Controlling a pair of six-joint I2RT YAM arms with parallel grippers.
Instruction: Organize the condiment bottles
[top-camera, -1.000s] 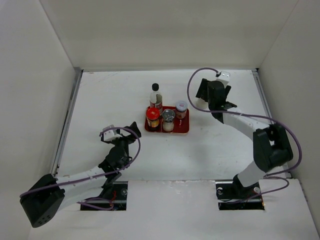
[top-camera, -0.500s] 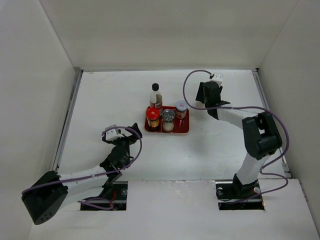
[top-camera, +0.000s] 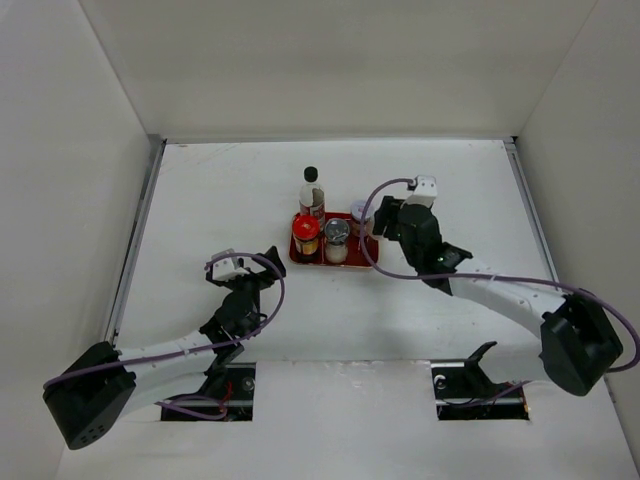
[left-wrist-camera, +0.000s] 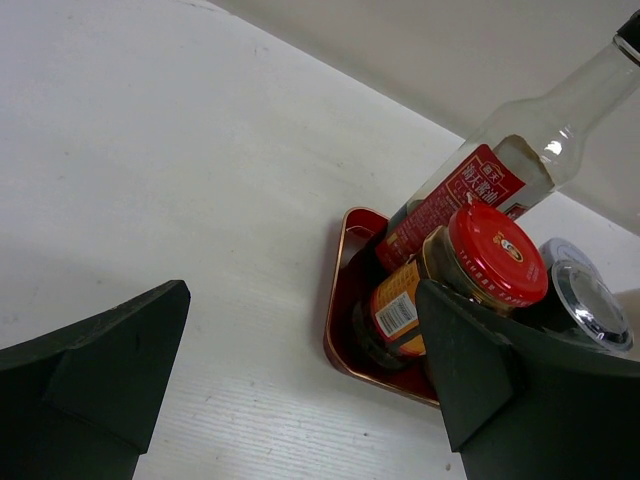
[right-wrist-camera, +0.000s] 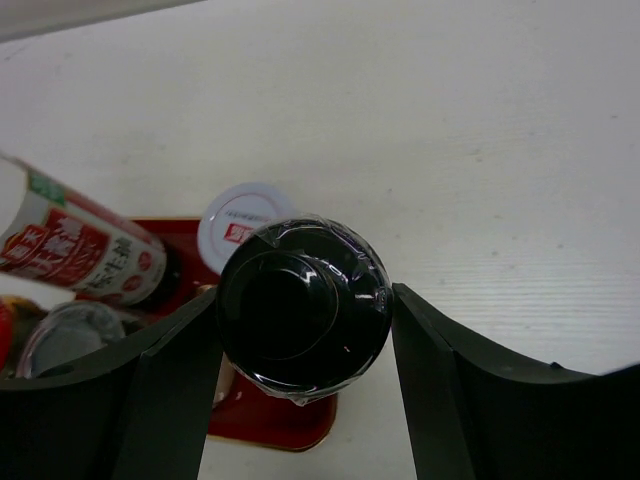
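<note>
My right gripper (right-wrist-camera: 305, 300) is shut on the round cap of a black-capped bottle (right-wrist-camera: 300, 330), one finger on each side. It hangs at the right edge of the red tray (right-wrist-camera: 280, 428); its body is hidden under the cap. In the top view, the tray (top-camera: 366, 259) holds a red-capped jar (top-camera: 306, 235), a metal-capped shaker (top-camera: 337, 233) and a white-capped jar (top-camera: 359, 210). A tall slim black-capped bottle (top-camera: 311, 192) stands at its far edge, and the right gripper (top-camera: 384, 222) is beside the white-capped jar. Left gripper (top-camera: 262, 262) stands open, just beside the tray's left edge.
In the left wrist view the left gripper (left-wrist-camera: 302, 290) frames bare white table just left of the tray (left-wrist-camera: 345, 330), with the red-capped jar (left-wrist-camera: 495, 255) and the tall bottle (left-wrist-camera: 500, 170) behind. White walls enclose the table on three sides.
The right gripper has closed on the black-capped bottle and swung from the far right of the table toward the tray's right edge. The left arm has barely moved.
</note>
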